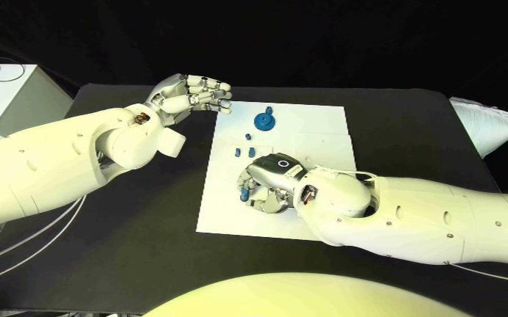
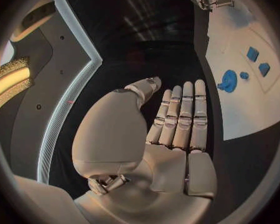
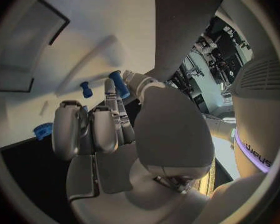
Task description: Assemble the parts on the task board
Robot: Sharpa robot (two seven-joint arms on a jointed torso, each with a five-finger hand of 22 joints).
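Observation:
The white task board (image 1: 318, 130) lies mid-table. On its far part stands a blue gear-shaped part (image 1: 265, 119), with three small blue parts (image 1: 249, 138) just nearer. My right hand (image 1: 271, 180) is low over the board's near left area with its fingers curled down. In the right wrist view a blue peg (image 3: 120, 83) sits pinched between its thumb and a fingertip, and a second peg (image 3: 85, 88) stands just beyond. My left hand (image 1: 194, 95) hovers by the board's far left corner. Its fingers (image 2: 180, 114) are straight and hold nothing.
A white box (image 1: 23, 93) stands at the table's far left, and a pale object (image 1: 481, 122) lies at the right edge. Black table surface surrounds the board. The left wrist view shows the gear part (image 2: 227, 80) and small blue parts (image 2: 258, 60) on the board (image 2: 252, 114).

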